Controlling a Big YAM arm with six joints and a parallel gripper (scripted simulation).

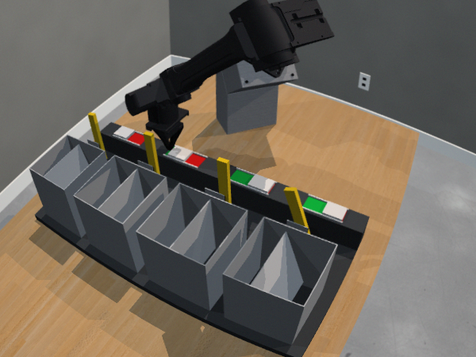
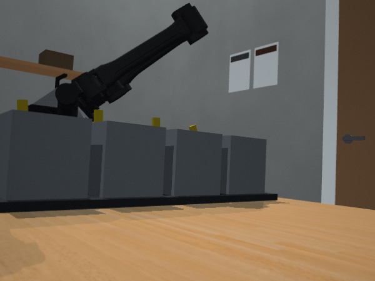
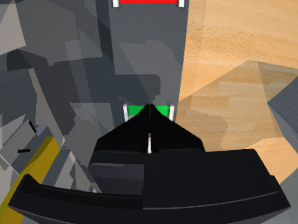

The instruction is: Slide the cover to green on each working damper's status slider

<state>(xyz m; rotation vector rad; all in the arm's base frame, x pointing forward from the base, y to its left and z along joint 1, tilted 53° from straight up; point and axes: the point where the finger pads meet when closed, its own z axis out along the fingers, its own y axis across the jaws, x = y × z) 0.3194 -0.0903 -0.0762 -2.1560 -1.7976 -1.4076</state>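
Note:
Four grey duct dampers stand in a row on a black base (image 1: 51, 222), each with a yellow lever; the first (image 1: 51, 190), second (image 1: 103, 222), third (image 1: 170, 270) and fourth (image 1: 258, 313) run left to right. The fourth lever (image 1: 297, 208) leans. The first slider shows red (image 1: 136, 139) (image 3: 149, 1) beside its white cover (image 1: 124, 132). The second slider shows a thin green strip (image 1: 168, 151) (image 3: 132, 111), its cover (image 1: 180, 153) and red (image 1: 195, 159). The third (image 1: 240, 176) and fourth (image 1: 313, 204) sliders show green. My gripper (image 1: 171, 144) (image 3: 149, 109) is shut and empty, its tip down at the left end of the second cover.
The grey robot pedestal (image 1: 246, 103) stands behind the slider strip (image 1: 357, 226). The second yellow lever (image 1: 151, 152) (image 3: 40, 170) rises just left of my gripper. In the exterior view the dampers (image 2: 131, 162) hide the sliders and my fingertips.

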